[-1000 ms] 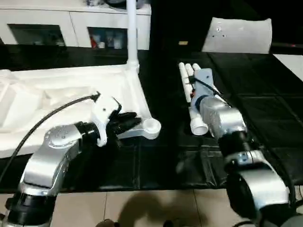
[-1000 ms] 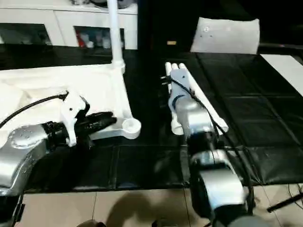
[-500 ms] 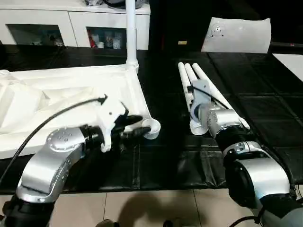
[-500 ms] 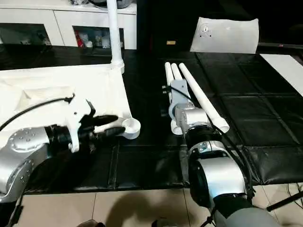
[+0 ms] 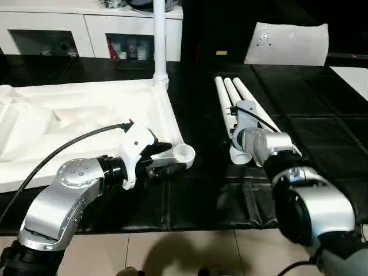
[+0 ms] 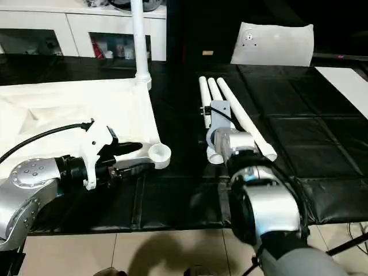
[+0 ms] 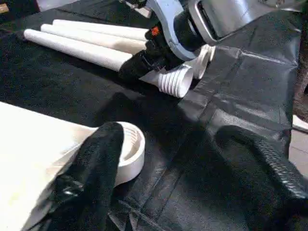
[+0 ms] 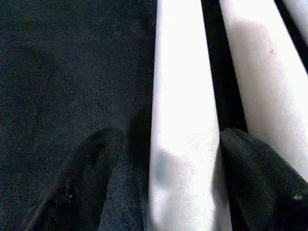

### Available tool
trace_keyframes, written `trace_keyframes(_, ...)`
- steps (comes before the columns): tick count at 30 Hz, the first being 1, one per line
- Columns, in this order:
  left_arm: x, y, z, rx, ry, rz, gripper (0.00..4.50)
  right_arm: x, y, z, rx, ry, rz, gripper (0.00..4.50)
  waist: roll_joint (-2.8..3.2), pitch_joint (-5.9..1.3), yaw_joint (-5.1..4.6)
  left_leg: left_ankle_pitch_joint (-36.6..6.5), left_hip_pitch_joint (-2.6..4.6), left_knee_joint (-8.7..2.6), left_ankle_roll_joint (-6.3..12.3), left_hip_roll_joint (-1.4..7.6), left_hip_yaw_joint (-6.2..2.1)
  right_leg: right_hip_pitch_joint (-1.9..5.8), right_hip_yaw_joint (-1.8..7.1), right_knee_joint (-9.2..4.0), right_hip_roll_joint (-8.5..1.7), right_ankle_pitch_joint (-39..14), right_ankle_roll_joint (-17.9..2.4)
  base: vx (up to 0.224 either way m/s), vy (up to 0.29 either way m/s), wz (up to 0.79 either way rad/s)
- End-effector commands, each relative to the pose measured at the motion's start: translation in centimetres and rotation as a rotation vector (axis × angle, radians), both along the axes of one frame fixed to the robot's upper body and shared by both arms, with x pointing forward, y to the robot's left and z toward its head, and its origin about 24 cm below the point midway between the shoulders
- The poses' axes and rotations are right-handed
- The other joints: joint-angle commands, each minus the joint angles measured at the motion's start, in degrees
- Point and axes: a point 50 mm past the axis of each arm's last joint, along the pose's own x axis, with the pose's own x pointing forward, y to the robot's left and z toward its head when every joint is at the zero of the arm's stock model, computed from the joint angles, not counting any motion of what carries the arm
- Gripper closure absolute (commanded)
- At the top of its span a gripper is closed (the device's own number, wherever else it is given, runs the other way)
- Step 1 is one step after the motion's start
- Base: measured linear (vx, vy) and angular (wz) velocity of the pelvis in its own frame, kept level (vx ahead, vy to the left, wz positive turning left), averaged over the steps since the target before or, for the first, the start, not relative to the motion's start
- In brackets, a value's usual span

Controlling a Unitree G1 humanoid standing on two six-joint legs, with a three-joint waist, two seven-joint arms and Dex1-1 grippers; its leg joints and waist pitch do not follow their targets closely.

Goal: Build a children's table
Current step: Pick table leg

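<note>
We straddle the nearest of three legs (image 8: 180, 144) with our right gripper (image 8: 163, 192), fingers spread along its long axis pointing away, while our left gripper (image 5: 167, 161) gapes at the tabletop's corner socket (image 5: 184, 154)

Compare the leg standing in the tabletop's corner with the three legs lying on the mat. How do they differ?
The fitted leg stands upright in the tabletop's far corner socket; the three loose legs lie flat, side by side on the black mat. The fitted leg has no claw near it; the right claw straddles one loose leg. All are white, round, tapered.
</note>
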Motion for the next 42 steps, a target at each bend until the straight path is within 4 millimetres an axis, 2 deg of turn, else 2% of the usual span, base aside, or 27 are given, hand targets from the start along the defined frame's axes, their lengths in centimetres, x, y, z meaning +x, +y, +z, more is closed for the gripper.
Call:
trace_keyframes(1,-0.3,-0.2,0.1,0.005,0.001,-0.019,0.75,-0.4,0.1,-0.5,0.03,0.057,0.001,1.22,0.55,-4.29,-0.09,-16.0,1.21,-3.46,-2.98,0.37,-0.36,1.9,1.29,-4.26,-2.38,-16.3,-8.6,0.0,0.0,0.0)
trace_keyframes(4,-0.3,-0.2,0.1,0.005,0.003,-0.021,0.38,-0.3,0.0,-0.4,0.033,0.064,0.001,1.5,0.59,-4.32,-0.13,-15.9,1.24,-3.43,-2.97,0.39,-0.36,1.89,1.27,-4.21,-2.4,-16.0,-8.9,0.0,0.0,0.0)
trace_keyframes(5,-0.3,-0.2,0.1,0.007,0.003,-0.023,0.38,-0.3,0.1,-0.3,0.039,0.06,0.002,1.5,0.76,-4.3,-0.02,-15.9,1.23,-3.45,-3.02,0.39,-0.4,1.91,1.27,-4.21,-2.45,-16.0,-9.0,0.0,0.0,0.0)
trace_keyframes(7,-0.3,-0.2,0.1,0.013,0.007,-0.032,0.28,-0.2,0.0,-0.1,0.047,0.058,0.002,1.61,0.62,-4.31,-0.06,-16.0,1.16,-3.46,-3.03,0.38,-0.4,1.99,1.27,-4.18,-2.44,-15.8,-8.9,0.0,0.0,0.0)
trace_keyframes(10,-0.2,-0.2,0.1,0.016,0.007,-0.035,0.0,-0.1,0.0,0.0,0.052,0.055,0.004,1.99,0.84,-4.31,0.0,-15.9,1.25,-3.44,-3.1,0.38,-0.4,1.93,1.25,-4.18,-2.45,-15.8,-9.1,0.0,0.0,0.0)
trace_keyframes(11,-0.2,-0.2,0.1,0.016,0.007,-0.035,0.0,-0.1,0.0,0.1,0.053,0.054,0.004,2.08,0.78,-4.31,-0.03,-16.0,1.22,-3.44,-3.11,0.37,-0.39,1.95,1.25,-4.2,-2.44,-15.8,-9.1,0.0,0.0,0.0)
trace_keyframes(12,-0.2,-0.2,0.1,0.018,0.007,-0.035,0.0,-0.1,0.0,0.1,0.054,0.052,0.003,2.21,1.07,-4.3,0.02,-16.2,1.27,-3.46,-3.24,0.37,-0.46,1.93,1.24,-4.17,-2.48,-15.9,-9.2,0.0,0.0,0.0)
trace_keyframes(16,-0.1,-0.2,0.1,0.019,0.007,-0.03,0.0,0.1,-0.1,0.3,0.064,0.037,-0.004,2.5,1.06,-4.31,0.06,-16.5,1.33,-3.47,-3.32,0.37,-0.45,1.93,1.2,-4.17,-2.42,-15.6,-9.3,0.0,0.0,0.0)
trace_keyframes(18,0.1,-0.2,0.0,0.015,0.006,-0.016,0.0,0.1,-0.4,0.4,0.072,0.024,-0.008,2.56,0.85,-4.33,0.03,-16.6,1.29,-3.48,-3.34,0.4,-0.45,1.98,1.19,-4.16,-2.42,-15.6,-9.4,0.0,0.0,0.0)
trace_keyframes(19,0.2,-0.2,0.0,0.012,0.001,-0.006,0.0,0.3,-0.7,0.6,0.077,0.002,-0.016,2.6,0.47,-4.34,0.02,-16.5,1.26,-3.47,-3.23,0.41,-0.39,1.99,1.2,-4.2,-2.4,-15.6,-9.4,0.0,0.0,0.0)
trace_keyframes(24,0.9,-0.1,0.1,0.011,-0.023,0.068,0.0,0.8,-1.4,1.5,0.127,-0.096,-0.033,2.64,0.33,-4.35,0.22,-14.8,1.05,-3.38,-2.62,0.42,-0.26,2.12,1.29,-4.17,-2.51,-14.9,-9.0,0.0,0.0,0.0)
trace_keyframes(25,1.6,0.1,0.2,0.008,-0.049,0.135,0.0,0.9,-1.7,2.0,0.172,-0.134,-0.038,2.64,0.46,-4.42,0.31,-14.6,1.11,-3.34,-2.54,0.43,-0.25,2.16,1.3,-4.13,-2.51,-14.6,-8.8,0.0,0.0,0.0)
trace_keyframes(26,1.8,0.2,0.2,0.006,-0.053,0.152,0.0,0.9,-1.8,2.0,0.185,-0.137,-0.04,2.65,1.17,-4.45,0.37,-14.8,1.28,-3.29,-2.48,0.39,-0.21,2.05,1.32,-4.33,-2.33,-13.7,-8.6,0.0,0.0,0.0)
trace_keyframes(27,2.1,0.3,0.1,0.006,-0.058,0.188,0.0,0.9,-1.9,2.2,0.217,-0.165,-0.04,2.65,0.79,-4.53,0.44,-14.0,1.01,-3.44,-2.23,0.31,-0.3,2.47,1.21,-4.15,-2.27,-12.8,-8.8,0.0,0.0,0.0)
trace_keyframes(28,2.6,0.3,0.2,-0.013,-0.069,0.246,0.0,0.9,-2.1,2.7,0.275,-0.228,-0.033,2.65,1.68,-4.59,0.6,-13.7,1.1,-3.37,-2.25,0.34,-0.5,2.5,1.21,-3.92,-2.47,-11.9,-9.0,0.0,0.0,0.0)
trace_keyframes(30,2.9,0.2,0.4,-0.026,-0.082,0.276,0.0,0.9,-2.2,3.2,0.323,-0.287,-0.034,2.65,0.98,-4.74,0.67,-12.9,1.06,-3.3,-1.62,0.33,-0.31,2.69,1.25,-4.18,-2.39,-10.5,-9.1,0.0,0.0,0.0)
trace_keyframes(31,3.7,0.0,0.8,-0.048,-0.139,0.334,0.0,0.6,-2.2,4.4,0.457,-0.405,-0.014,2.65,0.67,-4.73,0.73,-12.7,0.92,-3.41,-1.07,0.36,-0.31,2.76,1.21,-4.24,-2.39,-10.3,-9.3,0.0,0.0,0.0)
trace_keyframes(33,4.4,-0.3,1.4,-0.07,-0.196,0.365,0.0,0.3,-2.3,5.3,0.57,-0.466,-0.019,2.65,0.67,-4.78,0.81,-12.2,0.89,-3.36,-0.47,0.38,-0.4,2.97,1.28,-4.19,-2.39,-9.9,-9.0,0.0,0.0,0.0)
trace_keyframes(35,4.7,-0.5,1.7,-0.081,-0.224,0.372,0.0,0.2,-2.4,5.6,0.607,-0.495,-0.033,2.65,0.71,-4.79,0.91,-11.6,0.85,-3.53,-0.12,0.37,-0.49,2.89,1.12,-4.28,-2.49,-10.4,-9.4,0.0,0.0,0.0)
trace_keyframes(36,5.3,-1.1,2.6,-0.125,-0.26,0.378,0.0,-0.7,-2.6,6.0,0.623,-0.574,0.009,2.65,1.38,-4.74,1.07,-11.8,1.05,-3.53,-0.43,0.4,-0.54,2.74,1.13,-4.38,-2.51,-10.8,-9.4,0.0,0.0,0.0)
trace_keyframes(37,5.5,-1.3,2.9,-0.137,-0.264,0.378,0.0,-1.0,-2.5,6.0,0.627,-0.588,0.029,2.65,1.06,-4.82,1.16,-11.9,1.11,-3.44,-0.5,0.52,-0.51,2.81,1.21,-4.38,-2.59,-10.4,-9.2,0.0,0.0,0.0)
trace_keyframes(39,6.1,-2.1,3.7,-0.171,-0.241,0.387,0.0,-2.3,-2.2,6.5,0.706,-0.638,0.122,2.65,0.97,-4.67,1.61,-12.1,1.32,-3.54,-0.2,0.4,-0.27,2.72,1.32,-4.66,-2.3,-10.8,-8.8,0.0,0.0,0.0)
trace_keyframes(40,6.3,-2.6,4.0,-0.204,-0.206,0.369,0.0,-3.1,-2.0,6.8,0.752,-0.665,0.173,2.65,0.81,-4.69,1.83,-11.9,1.16,-3.63,-0.18,0.38,-0.37,2.95,1.29,-4.56,-2.41,-11.1,-8.7,0.0,0.0,0.0)
trace_keyframes(42,6.4,-3.6,4.6,-0.277,-0.16,0.307,0.0,-4.1,-1.7,7.1,0.809,-0.7,0.245,2.65,0.88,-4.7,2.04,-12.1,1.19,-3.7,-0.14,0.5,-0.46,2.84,1.29,-4.7,-2.61,-11.7,-9.0,0.0,0.0,0.0)
